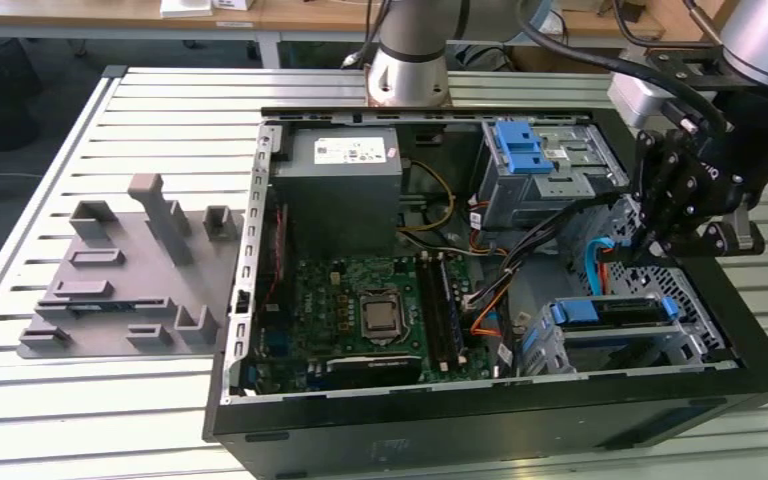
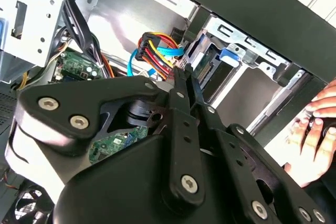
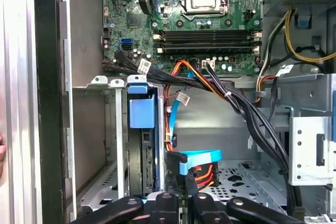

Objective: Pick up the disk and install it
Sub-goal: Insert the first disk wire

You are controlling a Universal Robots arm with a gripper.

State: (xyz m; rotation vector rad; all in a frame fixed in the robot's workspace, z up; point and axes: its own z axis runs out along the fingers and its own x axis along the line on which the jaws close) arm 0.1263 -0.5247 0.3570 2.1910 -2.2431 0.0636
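Observation:
The disk point(image 1: 611, 312) sits edge-up in the grey drive bay point(image 1: 684, 345) at the front corner of the open computer case, on the exterior view's right. Its blue bracket tab point(image 3: 142, 109) tops it, and the disk body point(image 3: 143, 156) stands between the bay walls. In the second wrist view the disk point(image 2: 210, 62) lies just past my fingertips. My gripper point(image 1: 651, 250) hangs over the case beside that bay, jaws shut with the tips together point(image 2: 181, 72). The tips point(image 3: 181, 198) are right at a black connector point(image 3: 176, 158) with a blue flat cable point(image 3: 202, 157). Whether they pinch it is hidden.
Red, yellow and black wires point(image 2: 155, 45) run next to the bay. A person's hand point(image 2: 315, 124) is beyond the case's outer edge. A grey power-supply box point(image 1: 344, 170), a cage with a blue latch point(image 1: 531, 150) and the motherboard point(image 1: 371, 310) fill the case. A grey fixture plate point(image 1: 131, 270) lies on the slatted table.

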